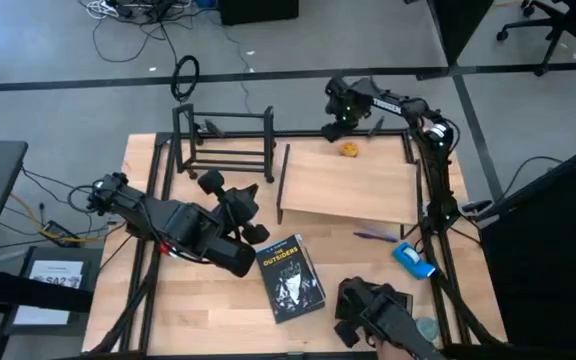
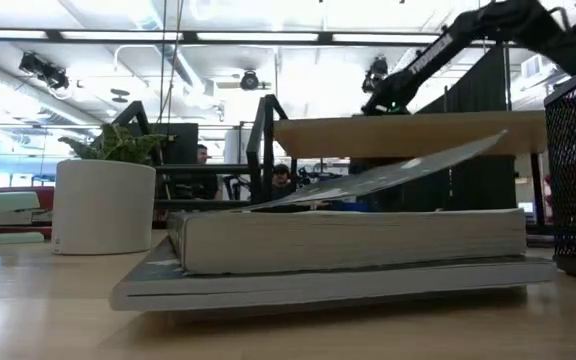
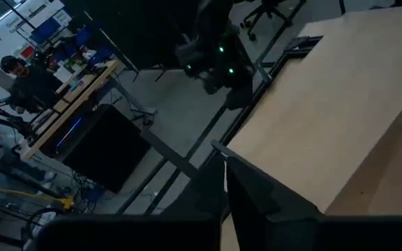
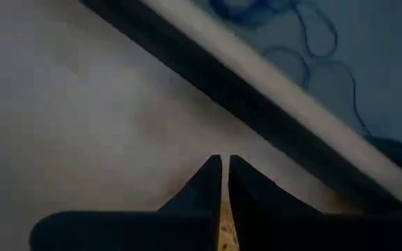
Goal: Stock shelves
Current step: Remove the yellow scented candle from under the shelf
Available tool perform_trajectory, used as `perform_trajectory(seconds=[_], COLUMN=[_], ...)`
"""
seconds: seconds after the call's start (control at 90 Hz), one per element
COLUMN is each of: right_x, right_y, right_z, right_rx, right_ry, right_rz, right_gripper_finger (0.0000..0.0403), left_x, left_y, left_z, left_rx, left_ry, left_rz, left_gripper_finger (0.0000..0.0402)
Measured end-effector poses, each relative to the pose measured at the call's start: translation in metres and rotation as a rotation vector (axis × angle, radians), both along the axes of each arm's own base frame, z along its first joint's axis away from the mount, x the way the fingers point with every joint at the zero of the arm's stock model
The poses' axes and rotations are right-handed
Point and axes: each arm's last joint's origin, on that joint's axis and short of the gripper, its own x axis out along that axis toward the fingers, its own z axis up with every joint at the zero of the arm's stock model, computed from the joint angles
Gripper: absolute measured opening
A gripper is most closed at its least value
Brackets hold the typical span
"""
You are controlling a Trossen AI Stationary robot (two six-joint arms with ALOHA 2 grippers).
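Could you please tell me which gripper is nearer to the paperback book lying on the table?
Left. The left gripper sits just beside the book, toward the black rack; the right gripper is at the far edge beyond the wooden shelf.

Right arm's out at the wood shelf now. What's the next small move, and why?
Probably open the right gripper: it is nearly shut on nothing, beside a small yellow object that seems to sit on the wood shelf top. The left gripper waits near the book.

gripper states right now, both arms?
Left gripper: cannot be told, held over the table between the black metal tube-frame rack and the paperback book.
Right gripper: fingers nearly shut at the far edge of the light wood plank shelf; holding nothing.
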Motion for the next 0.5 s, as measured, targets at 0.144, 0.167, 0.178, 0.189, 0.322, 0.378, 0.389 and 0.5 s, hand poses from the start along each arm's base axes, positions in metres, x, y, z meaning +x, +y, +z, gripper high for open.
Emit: perform_trajectory(seconds=[0.144, 0.167, 0.178, 0.189, 0.322, 0.378, 0.389, 0.5], right_x=[-0.003, -0.004, -0.004, -0.005, -0.005, -0.004, -0.004, 0.000], right_y=[0.005, 0.007, 0.008, 0.008, 0.018, 0.023, 0.023, 0.031], right_z=[0.004, 0.002, 0.002, 0.001, -0.010, -0.015, -0.015, -0.013], right_rx=[0.057, 0.077, 0.086, 0.093, 0.148, 0.143, 0.145, 0.167], right_ry=[-0.005, 0.005, 0.009, 0.013, 0.025, 0.083, 0.089, 0.109], right_rz=[0.025, 0.034, 0.039, 0.044, 0.096, 0.120, 0.123, 0.170], right_gripper_finger=[0.0000, 0.0000, 0.0000, 0.0000, 0.0000, 0.0000, 0.0000, 0.0000], left_x=[0.000, 0.000, 0.000, 0.000, 0.000, 0.000, 0.000, 0.000], left_y=[0.000, 0.000, 0.000, 0.000, 0.000, 0.000, 0.000, 0.000], left_z=[0.000, 0.000, 0.000, 0.000, 0.000, 0.000, 0.000, 0.000], left_rx=[-0.007, -0.007, -0.007, -0.007, -0.007, -0.008, -0.008, -0.013], left_ry=[0.002, 0.002, 0.002, 0.002, 0.002, 0.000, 0.000, 0.002], left_rz=[-0.003, -0.003, -0.003, -0.003, -0.003, -0.003, -0.002, -0.005], left_gripper_finger=[0.0000, 0.0000, 0.0000, 0.0000, 0.0000, 0.0000, 0.0000, 0.0000])
